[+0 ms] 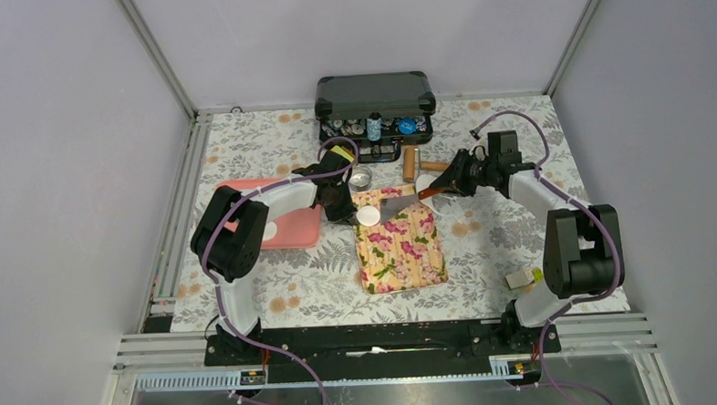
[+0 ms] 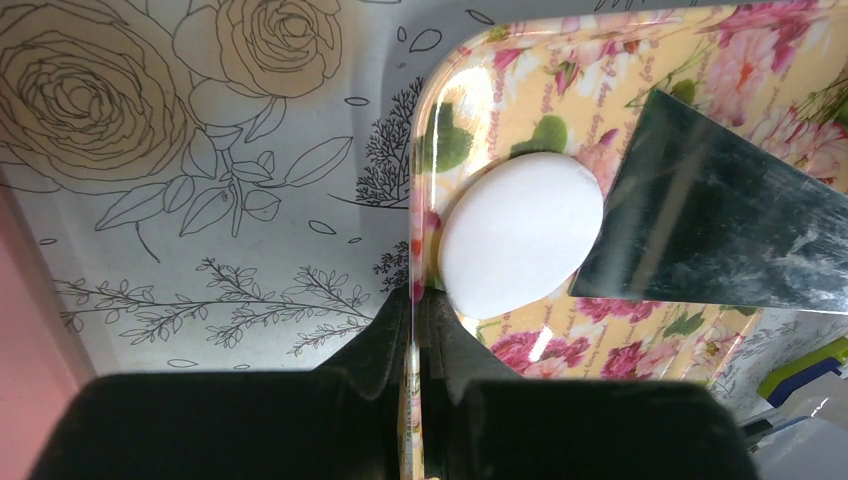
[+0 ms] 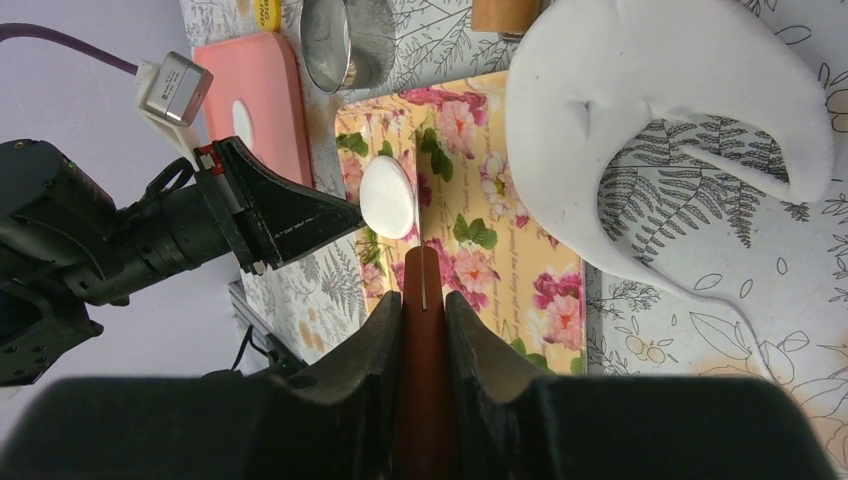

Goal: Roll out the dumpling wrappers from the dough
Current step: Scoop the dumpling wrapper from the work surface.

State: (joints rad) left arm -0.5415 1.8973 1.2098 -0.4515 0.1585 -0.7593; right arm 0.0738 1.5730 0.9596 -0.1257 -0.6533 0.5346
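Note:
A round white dumpling wrapper lies at the far left corner of the flowered yellow tray. My left gripper is shut on that tray's left rim, right beside the wrapper. My right gripper is shut on the red-brown handle of a metal scraper. Its blade is held tilted above the tray and touches the wrapper's right edge. Another wrapper rests on the pink tray. A flat sheet of white dough with round cut-outs lies on the cloth by the flowered tray's far right corner.
A silver tin stands behind the flowered tray, and a wooden rolling pin lies to its right. An open black case with small items sits at the back. A white-and-green block lies by the right arm's base.

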